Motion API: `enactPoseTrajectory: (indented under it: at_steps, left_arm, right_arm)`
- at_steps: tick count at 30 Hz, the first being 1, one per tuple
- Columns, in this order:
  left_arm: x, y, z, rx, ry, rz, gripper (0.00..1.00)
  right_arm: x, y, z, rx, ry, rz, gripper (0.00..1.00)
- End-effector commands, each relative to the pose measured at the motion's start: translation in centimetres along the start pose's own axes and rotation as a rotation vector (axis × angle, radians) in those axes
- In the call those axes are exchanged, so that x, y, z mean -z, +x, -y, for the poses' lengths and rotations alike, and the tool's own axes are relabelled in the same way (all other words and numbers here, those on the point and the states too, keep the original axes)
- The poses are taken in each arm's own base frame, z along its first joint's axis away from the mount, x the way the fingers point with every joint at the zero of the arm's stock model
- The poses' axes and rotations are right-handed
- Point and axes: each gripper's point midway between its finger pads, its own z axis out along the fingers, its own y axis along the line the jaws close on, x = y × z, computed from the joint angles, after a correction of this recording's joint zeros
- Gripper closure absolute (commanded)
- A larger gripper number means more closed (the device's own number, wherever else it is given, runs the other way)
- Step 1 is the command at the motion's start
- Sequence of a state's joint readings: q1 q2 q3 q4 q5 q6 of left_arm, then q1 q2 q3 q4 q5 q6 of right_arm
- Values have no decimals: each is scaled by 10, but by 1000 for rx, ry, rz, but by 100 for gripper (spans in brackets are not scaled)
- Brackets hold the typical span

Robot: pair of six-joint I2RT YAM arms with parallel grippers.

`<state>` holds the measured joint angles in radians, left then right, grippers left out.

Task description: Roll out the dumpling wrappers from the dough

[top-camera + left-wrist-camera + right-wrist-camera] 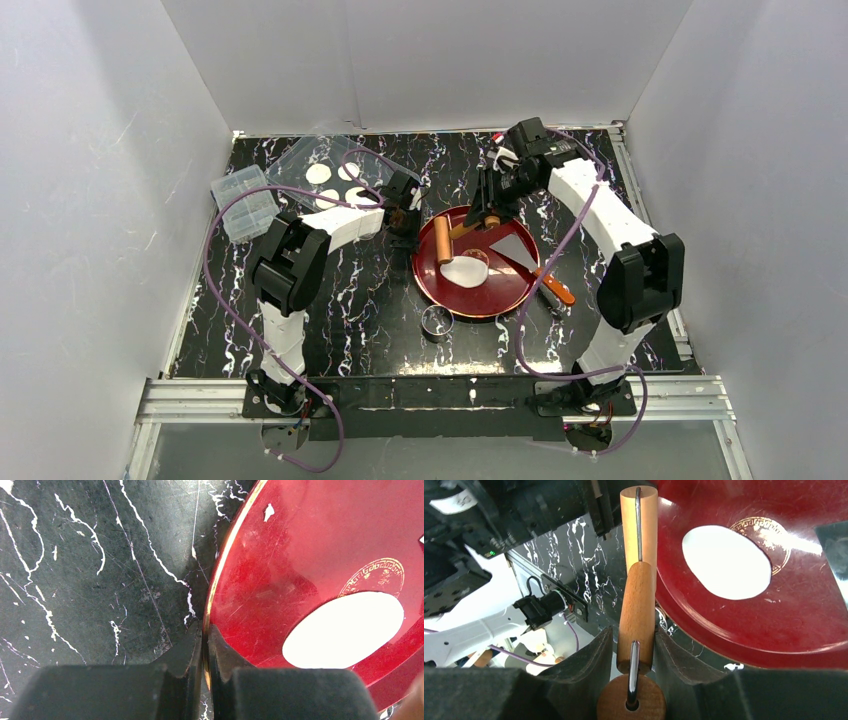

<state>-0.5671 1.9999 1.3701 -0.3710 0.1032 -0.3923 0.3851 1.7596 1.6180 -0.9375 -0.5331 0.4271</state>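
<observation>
The dough (pixel 465 270) lies as a flattened white oval on the red plate (pixel 500 295); it also shows in the left wrist view (pixel 345 630) and the right wrist view (pixel 726 562). My left gripper (pixel 405 228) (pixel 205 630) is shut on the plate's gold rim (pixel 220 565), one finger inside and one outside. My right gripper (pixel 487 222) (pixel 633 635) is shut on the wooden handle (pixel 636 610) of a rolling pin, whose roller (pixel 443 240) (pixel 639 525) hangs over the plate's left side, just beside the dough. Several dumpling wrappers (pixel 318 174) lie in a clear tray at the back left.
A metal scraper (pixel 517 252) with an orange handle (pixel 556 289) rests on the plate's right side. A small metal ring (pixel 436 322) stands in front of the plate. The clear tray (pixel 300 155) and a small clear box (pixel 243 205) sit back left on the black marble table (pixel 340 300).
</observation>
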Motion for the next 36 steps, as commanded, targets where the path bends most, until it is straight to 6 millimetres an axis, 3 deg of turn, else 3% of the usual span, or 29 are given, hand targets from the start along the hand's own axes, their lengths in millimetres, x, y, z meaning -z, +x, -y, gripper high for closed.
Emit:
enactPoseTrajectory:
  at_steps: [1,6,13,16,23,27,31,36]
  left_arm:
    - [-1,37,-23,-57,-114,-121,100]
    - [-3,38,-23,-54,-108,-125,100]
    - [-4,40,-25,-54,-116,-129,100]
    - [-4,39,-24,-53,-116,-128,100]
    - [-7,40,-25,-51,-120,-134,100]
    - [-5,38,-24,-57,-119,-126,100]
    - [-5,37,-25,-59,-122,-127,100]
    - [-5,37,-23,-60,-117,-124,100]
  right_arm:
    - [19,6,3,-13,19,21,99]
    - [11,9,36,-28,162,7,99]
    - [-9,32,84,-73,319,-105,99]
    - [-19,36,94,-87,343,-123,99]
    - [-57,51,81,-56,333,-194,99]
    - [-65,44,67,-60,273,-184,99]
    - [-55,27,53,-23,268,-153,99]
    - [-19,10,15,48,202,-102,99]
